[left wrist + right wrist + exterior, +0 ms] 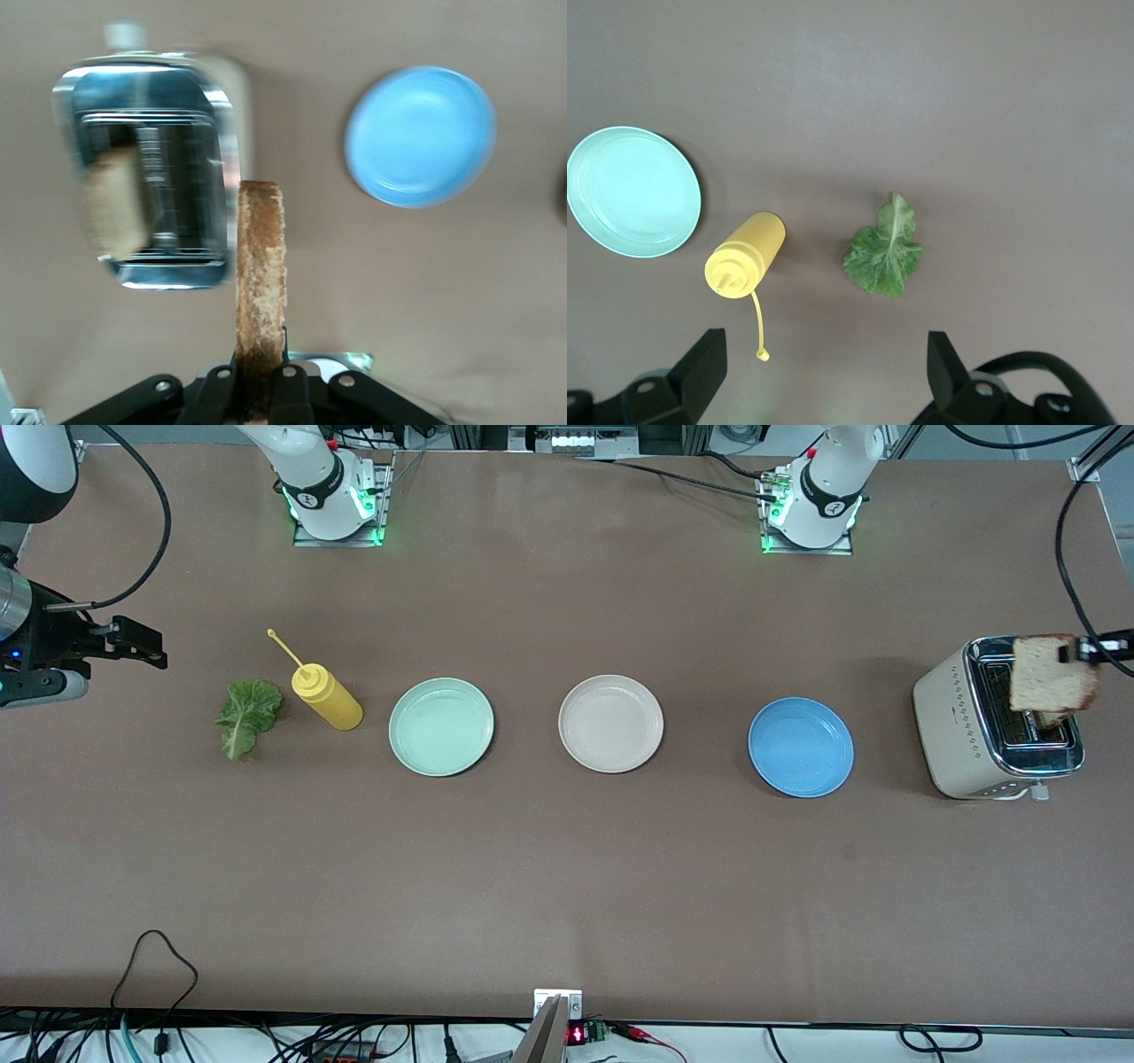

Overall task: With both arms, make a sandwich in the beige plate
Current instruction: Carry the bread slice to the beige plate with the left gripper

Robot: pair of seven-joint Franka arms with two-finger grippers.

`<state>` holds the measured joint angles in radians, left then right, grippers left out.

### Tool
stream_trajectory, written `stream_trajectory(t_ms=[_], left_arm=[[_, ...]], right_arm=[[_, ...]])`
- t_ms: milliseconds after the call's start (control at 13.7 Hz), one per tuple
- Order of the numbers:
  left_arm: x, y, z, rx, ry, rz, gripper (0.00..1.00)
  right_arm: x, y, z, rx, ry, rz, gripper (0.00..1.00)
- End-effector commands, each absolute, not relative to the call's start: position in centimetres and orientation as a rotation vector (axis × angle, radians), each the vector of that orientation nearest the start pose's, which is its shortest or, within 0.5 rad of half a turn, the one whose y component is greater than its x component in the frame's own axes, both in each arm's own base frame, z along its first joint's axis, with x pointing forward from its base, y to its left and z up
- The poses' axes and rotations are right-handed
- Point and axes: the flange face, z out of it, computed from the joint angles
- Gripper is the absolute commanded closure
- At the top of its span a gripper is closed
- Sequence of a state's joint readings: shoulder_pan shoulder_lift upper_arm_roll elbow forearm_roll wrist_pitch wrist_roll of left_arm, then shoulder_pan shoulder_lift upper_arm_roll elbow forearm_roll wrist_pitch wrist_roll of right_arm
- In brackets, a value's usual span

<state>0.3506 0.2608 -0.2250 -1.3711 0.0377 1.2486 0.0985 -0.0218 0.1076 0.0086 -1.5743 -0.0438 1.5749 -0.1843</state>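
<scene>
Brown tabletop (567,886), matte, with cables along the edge nearest the front camera and the two arm bases at the top of the front view.

In a row across the middle: lettuce leaf (247,716) toward the right arm's end, flat, long axis running roughly from nearer to farther, stem end nearer the front camera. Just beside it, yellow squeeze bottle (326,698) lying tilted, nozzle end pointing away from the front camera and toward the right arm's end, cap strap trailing off the tip. Then mint-green plate (440,726), beige plate (610,723) at the centre, bare inside, and blue plate (800,747). Beige toaster (997,722) with chrome top at the left arm's end, one bread slice standing in a slot (113,211); a small dark mark on the toaster's side, too small to read. No other legible writing.

Left tool (260,390) up over the toaster, clenched on a bread slice (1051,679); slice held upright on edge, broad face toward the front camera, seen edge-on from the left wrist, crust edge pointing away from the fingers (290,382).

Right tool (824,367) waiting in the air over the tabletop's right-arm end, released, fingers (700,372) spread wide, nothing between them; leaf and bottle below it.
</scene>
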Motion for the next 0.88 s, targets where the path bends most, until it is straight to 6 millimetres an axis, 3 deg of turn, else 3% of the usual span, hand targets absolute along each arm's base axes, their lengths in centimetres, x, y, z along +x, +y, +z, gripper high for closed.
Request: stream_trajectory(t_ms=[0,146,365,511,583,656,802], left_arm=[[59.0,1.4,52.3,-3.249,0.039,0.759,0.99],[59.5,-6.1,48.1,-3.292,0.054,0.896,0.99],[58.9,-18.4,42.5,-3.291,0.257,0.93,0.99],[57.9,-24.1,39.4,-3.349,0.25,0.96,0.99],[57.4,-26.8,37.7,-3.397,0.252,0.97,1.0],[57.4,-29.0,36.7,-3.439,0.26,0.941,1.0],[57.7,-31.4,34.8,-3.492,0.254,0.874,1.0]], right_arm=[[57.9,-0.9,56.9,-3.158,-0.258,0.168,0.0],[58.0,-1.1,56.7,-3.156,-0.253,0.177,0.0],[58.2,-1.1,56.3,-3.155,-0.253,0.18,0.0],[58.5,-0.6,55.4,-3.152,-0.265,0.204,0.0],[59.1,0.0,53.9,-3.143,-0.311,0.245,0.0],[59.4,0.2,52.7,-3.139,-0.327,0.284,0.0],[59.5,0.8,52.2,-3.135,-0.341,0.303,0.0]])
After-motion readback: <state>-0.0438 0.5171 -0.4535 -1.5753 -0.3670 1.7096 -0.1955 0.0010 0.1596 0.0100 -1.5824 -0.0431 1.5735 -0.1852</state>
